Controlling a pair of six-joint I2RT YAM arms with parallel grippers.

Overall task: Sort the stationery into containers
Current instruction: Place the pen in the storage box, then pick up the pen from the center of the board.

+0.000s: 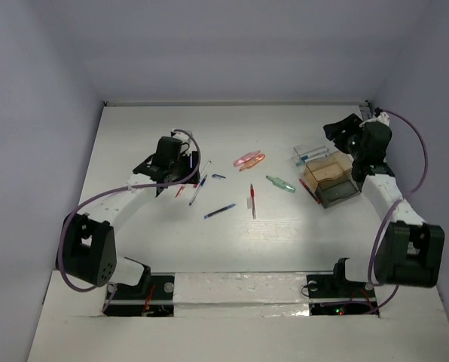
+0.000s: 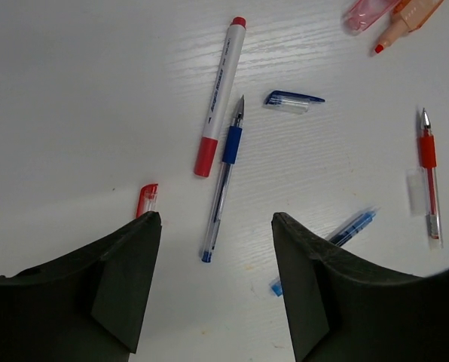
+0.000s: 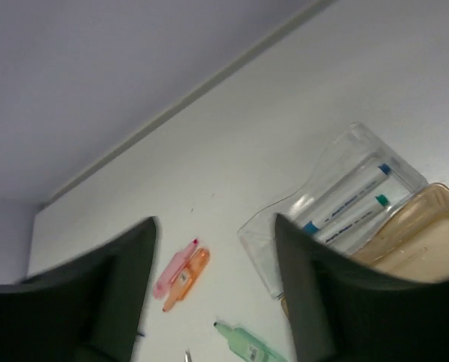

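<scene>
The left hand (image 2: pixel 217 223) is held above the left part of the surface (image 1: pixel 285 241), with its fingers moderately wide apart and nothing gripped between them. Just under the gap a blue pen (image 2: pixel 223 181) is seen lying, and a white marker with red ends (image 2: pixel 220 98) is placed just beside it on the left. A blue cap (image 2: pixel 294 100), a red cap (image 2: pixel 147 200), a red pen (image 2: pixel 429 177) and a second blue pen (image 2: pixel 345 230) are spread around it. Farther right the pink and orange highlighters (image 1: pixel 248 160) and a green marker (image 1: pixel 280 183) are found. The right hand (image 3: pixel 215 222) is held wide and empty above the containers (image 1: pixel 328 175) at the far right. In the clear box (image 3: pixel 326 164) two white markers (image 3: pixel 345 200) are laid, and the orange-tan box (image 3: pixel 428 245) is joined just beside it.
</scene>
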